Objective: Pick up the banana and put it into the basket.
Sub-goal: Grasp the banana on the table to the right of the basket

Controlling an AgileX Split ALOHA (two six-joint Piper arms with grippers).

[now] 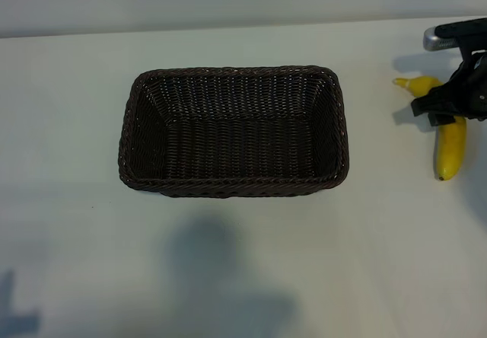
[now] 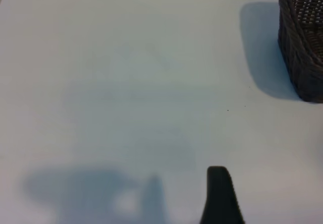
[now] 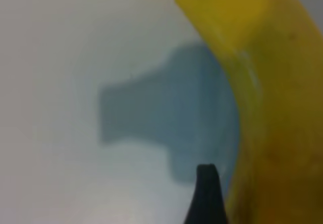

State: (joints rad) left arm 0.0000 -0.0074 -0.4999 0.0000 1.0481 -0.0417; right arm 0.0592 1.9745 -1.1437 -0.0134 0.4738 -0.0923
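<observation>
Risk: our right gripper (image 1: 450, 103), fingers apart over banana (image 1: 450, 149) w/ one tip beside it, may nudge it away; left gripper (image 2: 220, 196) parked, fingers apart.

The right arm, black with a silver metal segment, reaches in at the right edge of the white surface, near its far right corner. Its black right gripper (image 1: 454, 98) points steeply down, its fingers spread apart with nothing clamped between them, low over the surface. In the right wrist view one dark tapered fingertip (image 3: 206, 196) of it shows close above the surface. The left arm itself is out of the exterior view; in the left wrist view one black, rounded finger (image 2: 220, 196) of the left gripper shows above the surface, its fingers parted and holding nothing.
</observation>
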